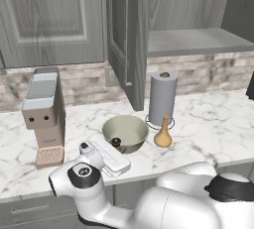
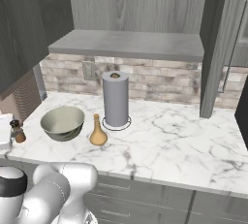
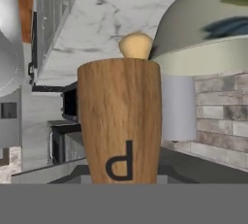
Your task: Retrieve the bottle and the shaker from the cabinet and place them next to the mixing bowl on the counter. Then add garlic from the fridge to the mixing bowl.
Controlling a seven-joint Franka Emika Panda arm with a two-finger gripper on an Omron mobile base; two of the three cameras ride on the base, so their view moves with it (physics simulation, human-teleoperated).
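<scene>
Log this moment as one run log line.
gripper: shut on shaker, beside mixing bowl | bottle: upright on counter, by bowl | cabinet: open | garlic: pending

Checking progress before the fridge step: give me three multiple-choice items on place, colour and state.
1. Where is the bottle?
A. on the cabinet shelf
B. on the counter beside the mixing bowl
C. inside the bowl

2. What colour is the bottle?
A. blue
B. green
C. tan

3. What is the shaker's state?
A. held in the pincer
B. lying in the bowl
C. on the cabinet shelf

Answers:
1. B: it stands upright right of the bowl.
2. C: both base views show tan.
3. A: the pincer is closed on it near the bowl.
</scene>
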